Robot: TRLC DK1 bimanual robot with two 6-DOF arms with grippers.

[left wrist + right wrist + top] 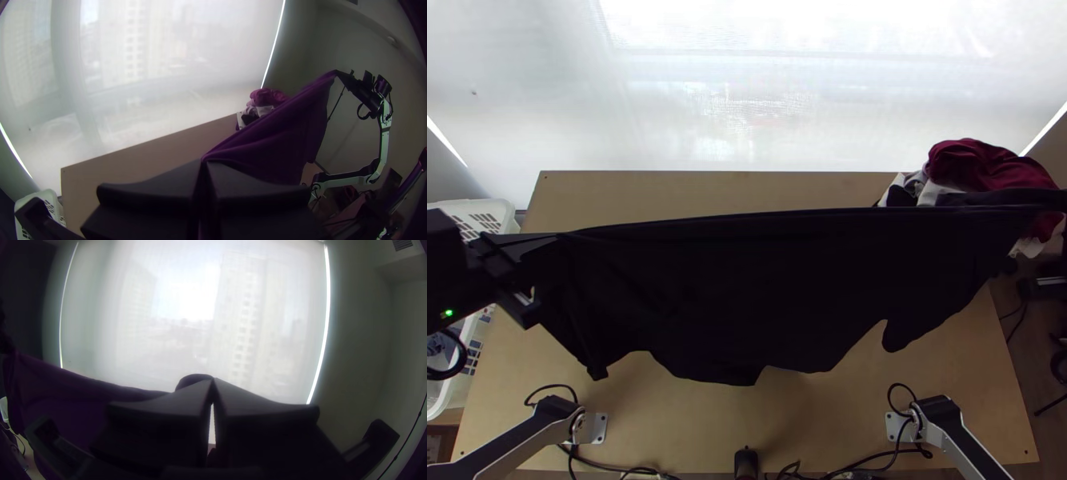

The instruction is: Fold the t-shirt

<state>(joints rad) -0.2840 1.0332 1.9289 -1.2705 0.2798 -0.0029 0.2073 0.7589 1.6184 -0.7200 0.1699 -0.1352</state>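
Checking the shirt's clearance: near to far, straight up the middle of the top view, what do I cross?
Small black upright object → near strip of the table → t-shirt → far strip of the table → white window blind. Cables left out, overlapping the first object's level.

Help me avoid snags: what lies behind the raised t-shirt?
Beyond the t-shirt, the table and part of a clothes pile show from above. The cloth covers the table's middle, so anything there cannot be seen.

No readable text, label, number or sign stands on anything here; no lettering can be made out.
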